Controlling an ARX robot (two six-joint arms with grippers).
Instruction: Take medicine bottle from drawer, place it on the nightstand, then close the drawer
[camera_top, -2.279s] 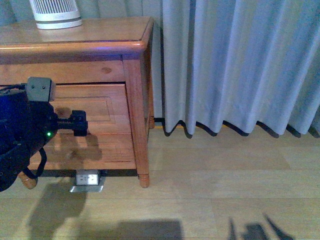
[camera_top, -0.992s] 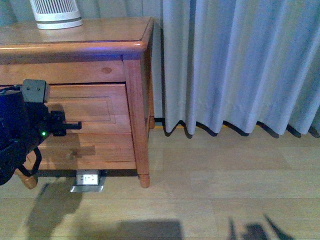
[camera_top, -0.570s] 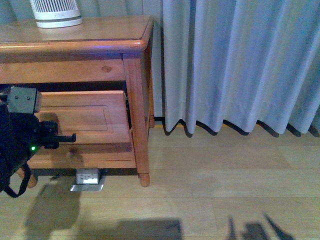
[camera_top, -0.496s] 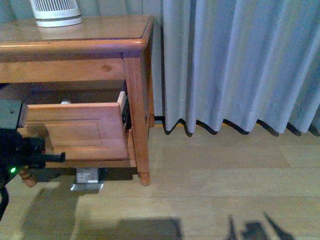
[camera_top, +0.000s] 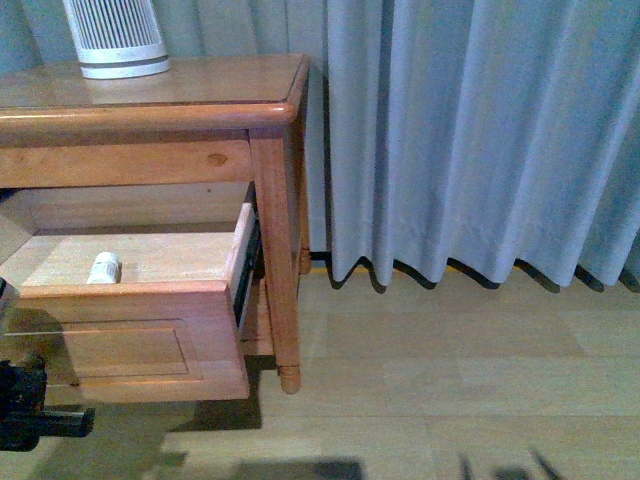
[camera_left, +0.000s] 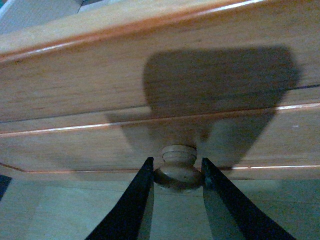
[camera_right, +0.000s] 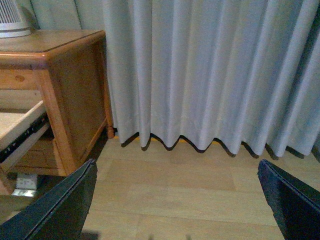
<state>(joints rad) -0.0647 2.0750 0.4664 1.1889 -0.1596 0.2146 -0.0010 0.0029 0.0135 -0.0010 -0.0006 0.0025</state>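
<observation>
The nightstand (camera_top: 270, 230) stands at the left in the front view. Its upper drawer (camera_top: 140, 345) is pulled far out and shows a pale wood interior. The small white medicine bottle (camera_top: 103, 268) lies inside it near the front wall. My left gripper (camera_left: 177, 172) is shut on the drawer's round wooden knob (camera_left: 178, 167), one black finger (camera_left: 137, 200) on each side. Only a dark part of the left arm (camera_top: 25, 410) shows in the front view. My right gripper (camera_right: 175, 200) is open and empty above the floor, right of the nightstand (camera_right: 65, 90).
A white-and-grey slatted device (camera_top: 118, 38) stands on the nightstand top. A grey curtain (camera_top: 470, 130) hangs to the floor at the right. Pale wood floor (camera_top: 430, 380) lies in front. A floor socket (camera_right: 25, 182) sits under the nightstand.
The drawer has been pulled out from nearly shut to wide open, uncovering the bottle. My left arm has moved back and down toward the lower left corner with the knob.
</observation>
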